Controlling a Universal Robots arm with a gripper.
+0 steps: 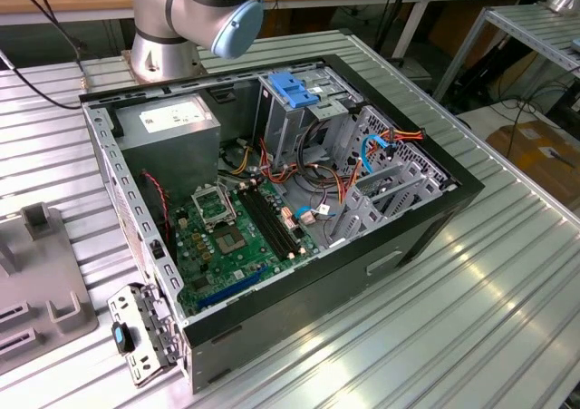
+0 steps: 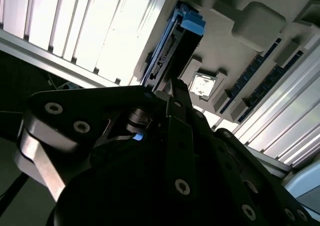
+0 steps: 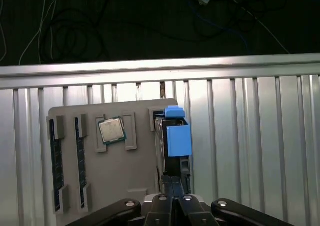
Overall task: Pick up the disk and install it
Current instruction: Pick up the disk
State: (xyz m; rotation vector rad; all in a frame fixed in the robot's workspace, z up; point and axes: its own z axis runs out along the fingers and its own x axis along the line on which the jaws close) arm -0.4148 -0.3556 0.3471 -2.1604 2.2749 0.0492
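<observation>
The disk (image 3: 172,136) stands on edge in a slot at one side of a grey tray (image 3: 140,176), its grey body framed by a light-blue carrier. In the second wrist view the disk (image 2: 172,40) runs away from the fingers along the tray (image 2: 225,45). My gripper (image 3: 174,180) hangs over the disk's near end, its two thin fingers pressed together. In the second wrist view the gripper (image 2: 172,88) points at that same end. Whether the tips touch the disk I cannot tell.
The tray also holds a processor chip (image 3: 111,131) and two memory sticks (image 3: 56,161). In the exterior view an open computer case (image 1: 426,219) lies on the ribbed metal table, with a metal drive cage (image 1: 299,110), the arm's base (image 1: 168,28) behind it and part of the tray (image 1: 45,309) at the exterior view's left.
</observation>
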